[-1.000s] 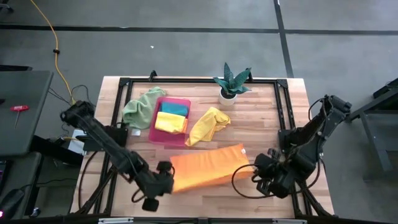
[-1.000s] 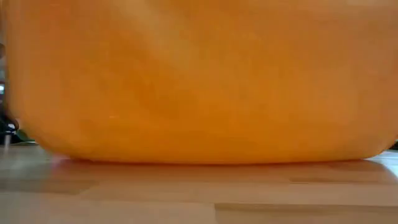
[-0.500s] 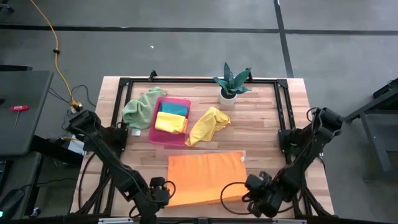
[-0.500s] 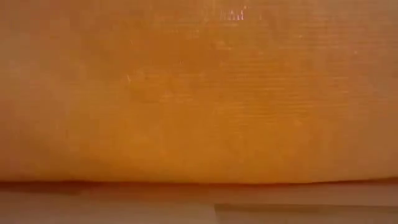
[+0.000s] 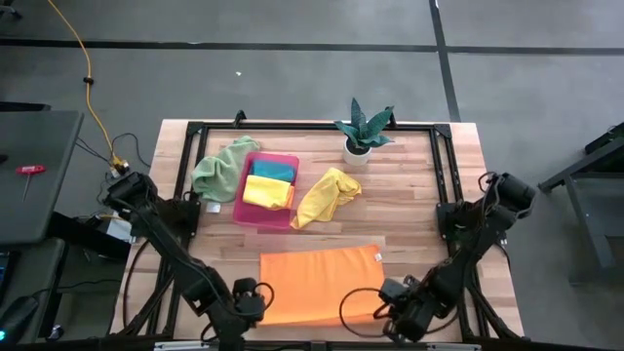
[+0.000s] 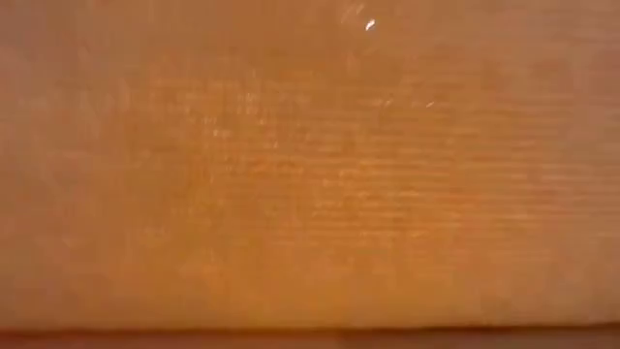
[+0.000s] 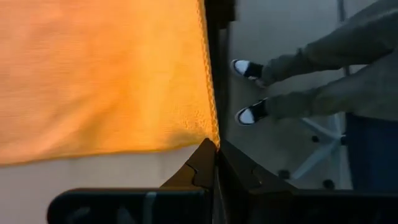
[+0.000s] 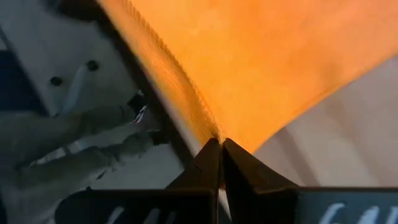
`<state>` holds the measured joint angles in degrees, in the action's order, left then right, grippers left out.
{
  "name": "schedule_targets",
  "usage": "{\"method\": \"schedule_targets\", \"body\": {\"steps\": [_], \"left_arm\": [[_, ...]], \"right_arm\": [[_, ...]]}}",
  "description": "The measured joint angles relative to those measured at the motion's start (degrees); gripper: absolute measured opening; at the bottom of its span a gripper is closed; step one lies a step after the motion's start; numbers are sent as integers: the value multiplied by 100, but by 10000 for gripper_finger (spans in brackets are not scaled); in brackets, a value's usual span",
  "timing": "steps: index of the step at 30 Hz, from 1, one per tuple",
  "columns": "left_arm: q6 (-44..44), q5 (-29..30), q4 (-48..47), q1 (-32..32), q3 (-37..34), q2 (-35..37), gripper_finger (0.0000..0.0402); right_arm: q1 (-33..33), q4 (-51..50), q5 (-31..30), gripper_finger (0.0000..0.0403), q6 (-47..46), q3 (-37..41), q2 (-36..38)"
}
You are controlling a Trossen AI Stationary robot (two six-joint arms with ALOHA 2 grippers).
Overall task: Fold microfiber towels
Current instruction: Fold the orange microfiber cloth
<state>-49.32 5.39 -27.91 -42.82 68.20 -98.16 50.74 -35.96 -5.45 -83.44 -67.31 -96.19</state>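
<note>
An orange towel [image 5: 317, 283] lies as a wide rectangle by the table's near edge and fills the low view [image 6: 310, 165]. My left gripper [image 5: 255, 298] is shut at its near left corner and my right gripper [image 5: 382, 300] at its near right corner. A pink tray [image 5: 244, 200] holds a folded yellow towel [image 5: 267, 192] and a teal one [image 5: 273, 170]. A pale green towel [image 5: 220, 168] lies crumpled against the tray's left side. Another yellow towel [image 5: 327, 195] lies crumpled on the table to the tray's right. My left gripper pinches the orange towel's near left corner [image 7: 210, 138] between its two shut fingers, slanting down from the near left. The cloth spreads away from the fingers toward the table's far side. My right gripper pinches the near right corner [image 8: 212, 132] between its two shut fingers, slanting down from the near right. The hemmed edge [image 8: 168, 68] runs straight away from the fingertips; one layer or several, I cannot tell.
A potted plant [image 5: 363, 132] stands at the far middle of the table. A dark frame [image 5: 439, 175] runs round the table's far and side edges. A seated person's legs and shoes [image 7: 252, 112] show beyond the near edge.
Both grippers have moved down and toward the table's near edge, still shut on the orange towel's corners. The towel, slanted before with its right end farther back, has been drawn toward the near edge and now lies square to it. It has sunk in the low view.
</note>
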Motion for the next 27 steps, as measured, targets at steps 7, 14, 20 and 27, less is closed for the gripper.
{"method": "schedule_targets", "body": {"steps": [7,14,20,27], "left_arm": [[352,172,-880,536,-2,10,0],[427,693,-1663,909,-2,10,0],[35,962,-1996,872,-2,10,0],[-445,1463,-2247,777,-2,10,0]], "right_arm": [[-540,-1073,-212,0,-35,0,84],[-996,-1773,-471,0,-21,0,84],[-1329,-1999,-740,0,101,0,86],[-1612,-2078,-805,0,162,0,86]]}}
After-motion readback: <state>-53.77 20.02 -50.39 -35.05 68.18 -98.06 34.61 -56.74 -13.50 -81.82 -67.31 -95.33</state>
